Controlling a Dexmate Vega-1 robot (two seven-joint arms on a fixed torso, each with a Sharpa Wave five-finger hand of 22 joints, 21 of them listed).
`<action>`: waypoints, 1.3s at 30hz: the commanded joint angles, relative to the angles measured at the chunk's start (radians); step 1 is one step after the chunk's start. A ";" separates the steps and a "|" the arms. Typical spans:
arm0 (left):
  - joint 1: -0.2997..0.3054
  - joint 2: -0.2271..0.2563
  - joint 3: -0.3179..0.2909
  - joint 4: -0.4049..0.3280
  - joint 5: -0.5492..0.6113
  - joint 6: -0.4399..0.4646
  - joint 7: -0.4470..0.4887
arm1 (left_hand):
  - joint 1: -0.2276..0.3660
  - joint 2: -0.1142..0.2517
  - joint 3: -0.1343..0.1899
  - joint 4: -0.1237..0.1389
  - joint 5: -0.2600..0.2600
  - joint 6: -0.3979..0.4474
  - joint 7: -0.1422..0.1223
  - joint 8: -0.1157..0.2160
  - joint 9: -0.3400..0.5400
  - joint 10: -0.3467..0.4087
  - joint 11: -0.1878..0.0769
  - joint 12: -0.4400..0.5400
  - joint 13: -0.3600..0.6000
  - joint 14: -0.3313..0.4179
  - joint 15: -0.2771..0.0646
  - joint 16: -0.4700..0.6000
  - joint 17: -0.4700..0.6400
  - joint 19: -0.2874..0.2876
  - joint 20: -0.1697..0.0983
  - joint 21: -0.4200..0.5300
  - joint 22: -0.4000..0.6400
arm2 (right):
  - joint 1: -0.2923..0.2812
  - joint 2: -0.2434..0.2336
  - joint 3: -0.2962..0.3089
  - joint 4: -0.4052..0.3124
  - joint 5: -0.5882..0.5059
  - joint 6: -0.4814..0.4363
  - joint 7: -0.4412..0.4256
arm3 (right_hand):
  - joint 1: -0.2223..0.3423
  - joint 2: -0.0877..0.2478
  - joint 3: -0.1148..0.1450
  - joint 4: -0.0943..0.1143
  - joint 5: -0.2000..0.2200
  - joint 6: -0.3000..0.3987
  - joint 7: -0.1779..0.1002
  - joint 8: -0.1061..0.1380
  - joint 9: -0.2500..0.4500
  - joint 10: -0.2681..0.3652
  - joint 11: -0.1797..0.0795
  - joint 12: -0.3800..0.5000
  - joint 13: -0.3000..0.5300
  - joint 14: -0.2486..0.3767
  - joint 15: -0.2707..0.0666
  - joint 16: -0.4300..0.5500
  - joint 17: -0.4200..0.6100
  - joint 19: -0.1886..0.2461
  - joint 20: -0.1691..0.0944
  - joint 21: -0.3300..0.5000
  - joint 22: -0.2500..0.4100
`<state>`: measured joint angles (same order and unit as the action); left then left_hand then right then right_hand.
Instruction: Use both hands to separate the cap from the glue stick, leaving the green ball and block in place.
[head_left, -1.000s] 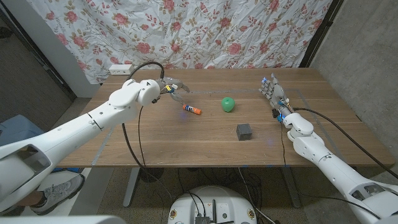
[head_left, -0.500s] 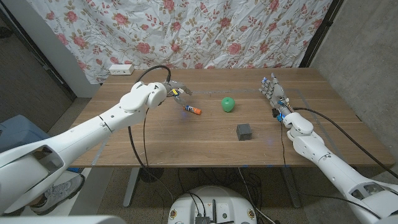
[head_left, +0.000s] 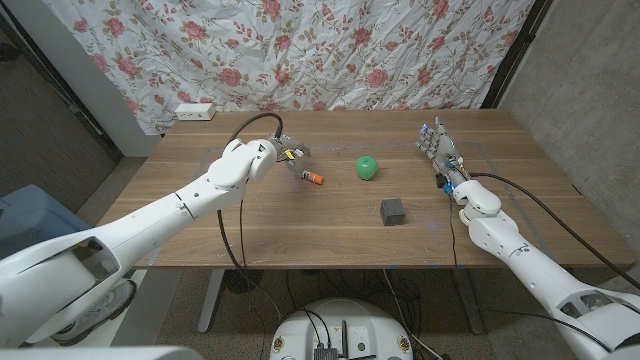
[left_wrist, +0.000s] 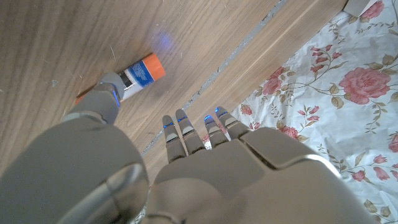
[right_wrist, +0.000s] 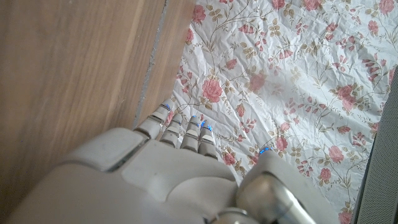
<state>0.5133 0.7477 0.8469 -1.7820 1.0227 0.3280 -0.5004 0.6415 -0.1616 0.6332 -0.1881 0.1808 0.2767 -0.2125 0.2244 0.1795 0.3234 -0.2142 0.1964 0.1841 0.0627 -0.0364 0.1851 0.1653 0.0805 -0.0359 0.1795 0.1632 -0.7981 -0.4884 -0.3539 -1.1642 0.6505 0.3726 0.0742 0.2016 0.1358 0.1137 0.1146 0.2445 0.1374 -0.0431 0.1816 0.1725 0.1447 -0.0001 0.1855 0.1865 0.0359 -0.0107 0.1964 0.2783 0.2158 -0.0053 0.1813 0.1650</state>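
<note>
Head view: wooden table (head_left: 300, 225) w/ floral cloth (head_left: 330, 50) hung behind it and a white power strip (head_left: 194, 111) at the far left edge. Left hand (head_left: 283, 153) reaches out over the table's middle-left, fingers spread apart, holding nothing; its fingertips are right by the glue stick (head_left: 312, 177), which lies on the table w/ its orange end pointing toward the green ball (head_left: 368, 167); contact can't be judged from here. Ball sits near the stick, to its right, apart from it. Dark grey block (head_left: 393, 210) lies nearer the robot than the ball, well apart from the stick. Right hand (head_left: 441, 155) stands on edge near the table's right side, fingers straight and apart, nothing in it, well away from ball and block. Left wrist view: left hand (left_wrist: 186, 155) from behind, fingers (left_wrist: 180, 127) extended and separated, thumb reaching to the glue stick (left_wrist: 140, 73); thumb tip overlaps the stick's white-and-blue label, orange end clear of it; cap still on as far as visible. Right wrist view: right hand (right_wrist: 180, 149) w/ fingers (right_wrist: 163, 118) straight, side by side, empty, over the table edge (right_wrist: 81, 74) w/ floral cloth (right_wrist: 292, 74) beyond
</note>
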 joint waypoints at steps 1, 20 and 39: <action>0.009 -0.030 0.023 0.035 0.027 0.003 0.028 | 0.026 0.000 -0.008 0.002 -0.004 0.023 0.002 0.010 0.005 0.021 -0.002 0.007 0.002 0.020 -0.070 0.005 0.003 0.006 0.009 0.003 0.001 | 0.003 0.005 -0.001 0.003 -0.002 0.002 -0.007 | -0.006 0.006 0.007 -0.002 0.006 0.009 -0.004 0.006 0.003 0.006 -0.001 0.008 0.001 0.002 0.003 0.006 -0.001 0.008 0.005 0.006 0.002; 0.007 -0.070 0.053 0.091 0.019 -0.005 0.093 | 0.097 0.021 -0.024 0.008 0.001 0.096 -0.004 0.037 0.008 0.107 -0.003 0.015 0.003 0.080 -0.084 0.007 0.002 0.016 0.027 0.005 0.002 | 0.002 0.010 0.000 0.011 0.000 -0.002 -0.017 | -0.010 0.008 0.013 -0.001 0.006 0.016 -0.012 0.008 0.003 0.007 -0.001 0.008 0.001 0.000 0.010 0.008 -0.005 0.007 0.006 0.006 0.002; 0.024 -0.060 0.060 0.105 -0.005 -0.029 0.180 | 0.153 0.063 -0.049 0.012 0.009 0.194 -0.008 0.051 0.011 0.232 -0.002 0.023 0.005 0.166 -0.100 0.012 0.003 0.035 0.024 0.005 0.003 | -0.004 0.012 0.002 0.006 0.002 -0.004 -0.027 | -0.015 0.009 0.018 0.000 0.006 0.021 -0.021 0.008 0.003 0.007 -0.004 0.008 0.001 -0.001 0.015 0.009 -0.007 0.006 0.009 0.005 0.002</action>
<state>0.5191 0.6821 0.9061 -1.6866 1.0305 0.3088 -0.3863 0.7774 -0.1018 0.5905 -0.1756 0.1855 0.4488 -0.2197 0.2631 0.1863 0.5349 -0.2171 0.2160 0.1838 0.2116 -0.0391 0.1897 0.1652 0.1061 -0.0072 0.1796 0.1632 -0.7949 -0.4757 -0.3541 -1.1476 0.6496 0.3727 0.0546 0.1910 0.1464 0.1264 0.1133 0.2445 0.1554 -0.0611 0.1854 0.1726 0.1446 -0.0001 0.1855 0.1865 0.0321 0.0003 0.1972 0.2691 0.2161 -0.0049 0.1813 0.1650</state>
